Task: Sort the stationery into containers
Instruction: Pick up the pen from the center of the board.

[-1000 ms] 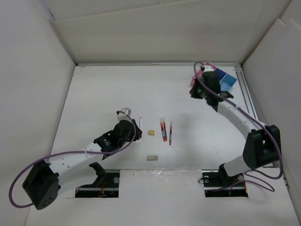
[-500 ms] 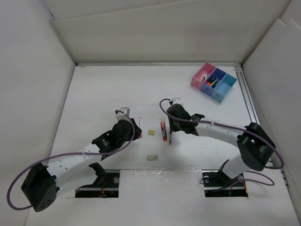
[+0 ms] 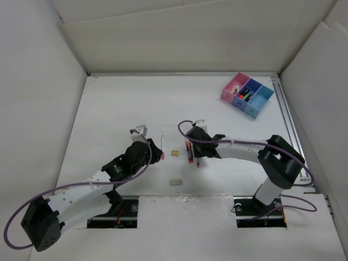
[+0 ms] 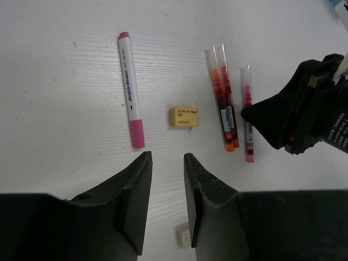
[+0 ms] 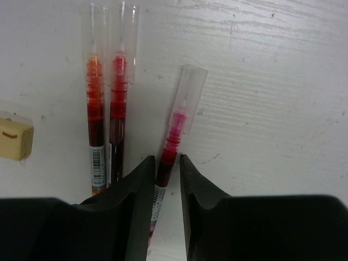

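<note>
Furthest left of the yellowish eraser (image 4: 184, 116), the left gripper (image 4: 166, 157) is held above the table (image 3: 109, 109), near and slightly left of that eraser, with its jaws parted narrowly and nothing between them. A pink-capped marker (image 4: 130, 89) is laid just left of the eraser, apart from it. A small beige eraser block (image 3: 175, 182) is seen nearer the arm bases than the yellowish eraser, well apart from it. Just right of the eraser, two red pens (image 4: 223, 103) are laid side by side, touching along their length. One step further right, a thin pink pen (image 5: 174, 136) is straddled by the right gripper (image 5: 165, 163), whose jaws are set narrowly on either side of it; the pen lies flat and is not seen to be pinched. Far right of the eraser and well beyond it, the three-compartment tray (image 3: 261, 93) stands, with markers visible in its dark blue middle bin.
</note>
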Available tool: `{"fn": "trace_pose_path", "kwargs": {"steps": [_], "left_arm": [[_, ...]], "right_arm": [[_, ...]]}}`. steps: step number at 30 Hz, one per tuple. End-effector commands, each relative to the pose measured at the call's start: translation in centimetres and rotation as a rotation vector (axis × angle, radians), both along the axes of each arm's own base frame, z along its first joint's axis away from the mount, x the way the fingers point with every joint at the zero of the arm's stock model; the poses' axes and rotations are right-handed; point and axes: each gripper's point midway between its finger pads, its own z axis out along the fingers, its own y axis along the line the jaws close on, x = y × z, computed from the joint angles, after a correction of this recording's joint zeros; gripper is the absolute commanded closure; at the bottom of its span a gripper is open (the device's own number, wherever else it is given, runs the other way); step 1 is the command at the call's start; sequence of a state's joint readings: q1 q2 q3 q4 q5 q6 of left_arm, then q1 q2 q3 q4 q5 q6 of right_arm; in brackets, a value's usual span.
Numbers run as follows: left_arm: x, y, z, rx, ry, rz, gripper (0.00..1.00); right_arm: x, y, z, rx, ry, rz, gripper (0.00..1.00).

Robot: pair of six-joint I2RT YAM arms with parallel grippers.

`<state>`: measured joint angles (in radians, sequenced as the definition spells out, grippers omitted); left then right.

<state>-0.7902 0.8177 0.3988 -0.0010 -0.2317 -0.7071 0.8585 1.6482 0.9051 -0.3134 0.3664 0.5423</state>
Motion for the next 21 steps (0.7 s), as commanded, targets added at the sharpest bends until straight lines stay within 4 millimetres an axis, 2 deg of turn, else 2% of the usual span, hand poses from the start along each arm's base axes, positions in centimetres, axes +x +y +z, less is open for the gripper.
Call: {"fn": "trace_pose_path", "kwargs": {"steps": [1, 2, 4, 6, 8, 9, 11, 13, 15, 16, 17, 19, 20, 21], "left_arm": [[-0.2, -0.1, 0.2, -0.007, -0.011, -0.014, 0.74], [-0.3, -0.3, 0.2, -0.010, -0.008, -0.021, 0.74], [-0.3, -0.3, 0.2, -0.010, -0.008, -0.021, 0.74], [-0.3, -0.3, 0.2, -0.010, -0.008, -0.021, 0.74], [-0.3, -0.3, 0.2, -0.010, -0.008, -0.021, 0.74], [-0.3, -0.3, 0.2, -0.010, -0.008, -0.021, 0.74], [-0.3, -0.3, 0.2, -0.010, -0.008, -0.021, 0.74], [-0.4, -0.4, 0.2, -0.014, -0.004, -0.029, 0.74], [-0.3, -0.5, 0.4, -0.020, -0.011, -0.029, 0.74], [-0.4, -0.4, -0.1, -0.014, -0.004, -0.029, 0.74], [-0.4, -0.6, 0.1, -0.025, -0.008, -0.038, 0.74], [-0.7, -0.6, 0.0, -0.029, -0.005, -0.046, 0.74], [-0.7, -0.9, 0.1, -0.040, -0.006, -0.058, 0.74], [-0.9, -0.7, -0.3, -0.033, 0.001, -0.058, 0.74]], "right_arm": [[1.4, 1.2, 1.1, 0.031, -0.045, -0.026, 0.70], [1.2, 1.1, 0.3, 0.013, -0.030, -0.025, 0.71], [1.4, 1.3, 0.2, 0.012, -0.030, -0.025, 0.74], [1.4, 1.0, -0.5, -0.007, -0.022, -0.042, 0.85], [1.6, 0.8, -0.3, -0.015, -0.033, -0.059, 0.94], [1.7, 0.5, 0.5, -0.014, -0.046, -0.064, 0.96], [2.2, 0.2, 2.3, -0.018, -0.085, -0.084, 0.98], [3.1, -0.5, 5.3, 0.014, -0.142, -0.105, 0.98], [5.0, -2.3, 7.6, 0.039, -0.188, -0.154, 0.98], [6.0, -3.1, 10.0, 0.067, -0.232, -0.156, 0.98], [7.6, -5.5, 11.3, 0.075, -0.256, -0.215, 0.98], [9.9, -8.2, 14.9, 0.095, -0.330, -0.262, 0.98], [11.4, -11.1, 16.1, 0.099, -0.351, -0.325, 0.96], [12.4, -12.7, 17.1, 0.090, -0.375, -0.356, 0.96]]}}
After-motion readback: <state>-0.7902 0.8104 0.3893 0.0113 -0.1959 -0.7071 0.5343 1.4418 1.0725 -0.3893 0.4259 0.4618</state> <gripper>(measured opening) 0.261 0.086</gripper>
